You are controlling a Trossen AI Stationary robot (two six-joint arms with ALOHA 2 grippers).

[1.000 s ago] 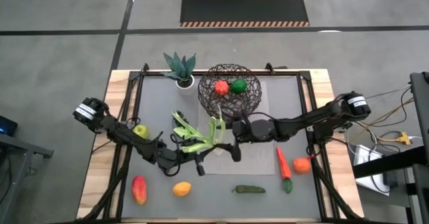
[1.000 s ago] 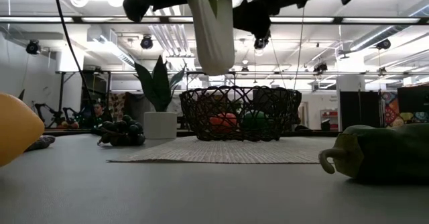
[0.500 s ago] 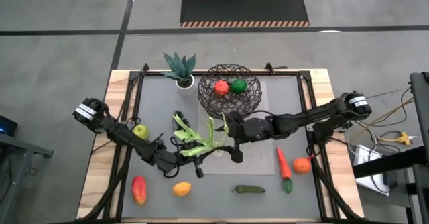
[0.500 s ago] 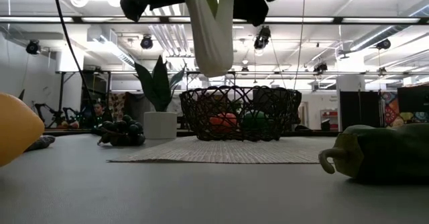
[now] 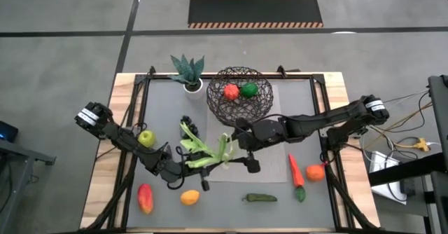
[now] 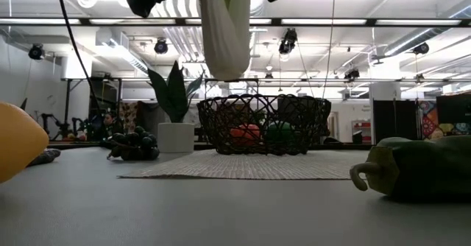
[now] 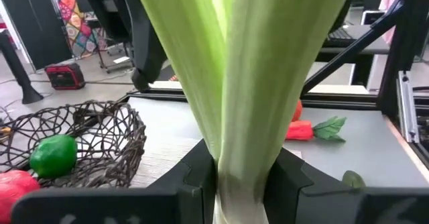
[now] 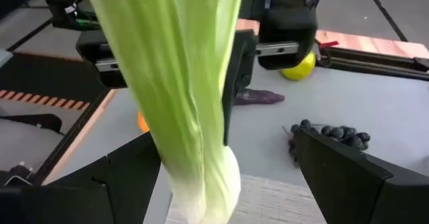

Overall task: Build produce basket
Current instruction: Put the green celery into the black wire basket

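Note:
The leek (image 5: 208, 150) hangs upright above the table's middle, white end (image 6: 224, 54) down, with my left gripper (image 5: 201, 166) shut on it. My right gripper (image 5: 245, 148) is open; its wide fingers stand on either side of the leek (image 8: 181, 83), with a gap on each side. Behind stands the wire basket (image 5: 240, 94) on a woven mat, holding a red fruit (image 5: 231, 92) and a green fruit (image 5: 248, 90). My left gripper pinches the leek's pale stalk (image 7: 242, 158) between its two fingers (image 7: 201, 178), low on the leek where it narrows. The fingers come in level from the table's left and lie across the stalk. The leek hangs upright and clear of the table, leaves spreading above.
Around the mat lie a green apple (image 5: 146, 137), grapes (image 6: 135, 144), a red-yellow fruit (image 5: 145, 197), an orange fruit (image 5: 189, 197), a green pepper (image 5: 260, 198), a carrot (image 5: 296, 171) and another orange fruit (image 5: 315, 171). A potted plant (image 5: 187, 73) stands left of the basket.
My right gripper has risen and tipped up toward level, staying open around the leek. The leek stays upright in my left gripper, clear of the table.

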